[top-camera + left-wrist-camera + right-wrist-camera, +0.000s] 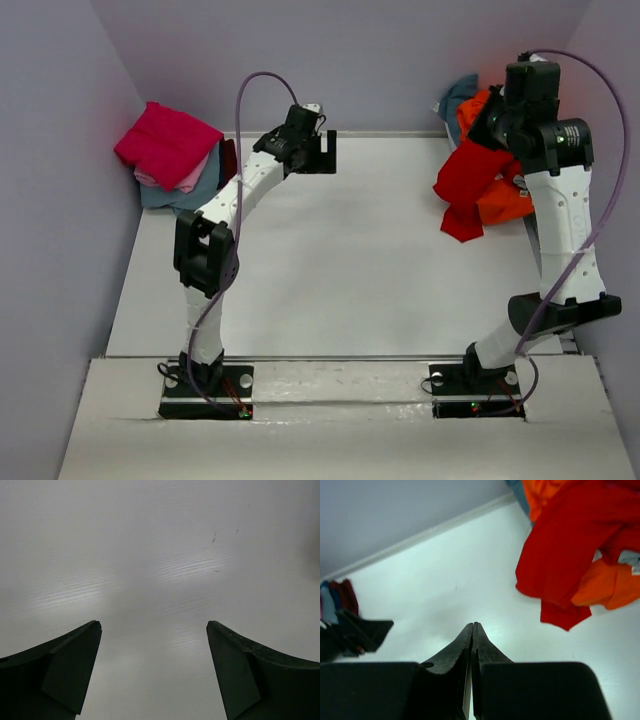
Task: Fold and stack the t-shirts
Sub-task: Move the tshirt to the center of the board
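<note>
Noted a folded stack of t-shirts (168,150) at the upper left of the top view, magenta on top with pale pink and grey-blue beneath, tucked against the left wall (60,180) at the table's far corner. Found the left gripper (154,625) just right of that stack, spread wide over bare table (330,280) and pinching nothing. Saw white table open through the whole middle, from the near edge to the far edge. Made out faint ridges and a few dark specks on it in the left wrist view. Found the right gripper (472,627) at the upper right, pressed together on nothing, near a loose heap of t-shirts (480,185): a red shirt (560,555) draped over an orange shirt (605,585), with grey-blue cloth behind. Could not see that gripper past its own wrist in the top view. Could not count the shirts in the heap. Caught only a cut-off sliver of the stack at the left edge of the right wrist view.
</note>
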Robot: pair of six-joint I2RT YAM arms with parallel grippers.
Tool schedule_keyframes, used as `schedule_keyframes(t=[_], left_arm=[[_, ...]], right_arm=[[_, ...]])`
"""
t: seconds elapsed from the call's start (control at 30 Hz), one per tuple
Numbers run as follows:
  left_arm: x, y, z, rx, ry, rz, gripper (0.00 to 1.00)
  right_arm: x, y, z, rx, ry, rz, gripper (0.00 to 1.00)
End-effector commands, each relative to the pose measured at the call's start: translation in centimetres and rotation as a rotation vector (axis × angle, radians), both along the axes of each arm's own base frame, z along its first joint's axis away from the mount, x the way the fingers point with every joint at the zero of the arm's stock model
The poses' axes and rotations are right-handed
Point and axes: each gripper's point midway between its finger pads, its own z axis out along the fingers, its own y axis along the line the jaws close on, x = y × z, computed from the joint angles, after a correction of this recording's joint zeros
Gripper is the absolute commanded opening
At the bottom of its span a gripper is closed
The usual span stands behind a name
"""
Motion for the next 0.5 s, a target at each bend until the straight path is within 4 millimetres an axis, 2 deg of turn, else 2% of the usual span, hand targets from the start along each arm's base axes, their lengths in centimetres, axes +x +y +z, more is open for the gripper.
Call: schedule_keyframes(t=[0.0,0.07,0.1,0.17,0.2,0.27,0.33,0.4,0.47], left_arm=[[-1.0,0.1,3.1,0.001,-0.07,0.0,0.99],[-1.1,0.3,3.3,0.005,-0.074,0.004,0.99],[-1.3,0.5,3.3,0.008,-0.074,0.005,0.99],[-1.5,0.7,3.4,0.013,-0.076,0.009,0.99],[-1.8,0.9,3.8,0.011,-0.084,0.011,0.99],[-2.3,1.4,3.2,0.022,-0.076,0.016,0.99],[-2.6,1.5,3.2,0.025,-0.077,0.017,0.99],[-2.8,1.7,2.9,0.031,-0.071,0.017,0.99],[-2.9,1.9,2.9,0.038,-0.073,0.021,0.99]], right_arm=[[-1.3,0.1,-5.7,-0.029,0.166,-0.005,0.07],[-0.7,0.0,-7.6,-0.03,0.209,-0.027,0.17],[0.0,-0.1,-9.1,-0.028,0.239,-0.052,0.26],[0.7,-0.3,-10.3,0.0,0.254,-0.058,0.34],[1.7,-0.5,-10.4,0.029,0.234,-0.056,0.41],[3.3,-1.6,-11.7,0.129,0.241,-0.064,0.46],[4.9,-2.6,-13.2,0.135,0.278,-0.079,0.48],[5.8,-2.8,-14.3,0.119,0.317,-0.081,0.49],[7.0,-3.9,-15.4,0.133,0.334,-0.101,0.49]])
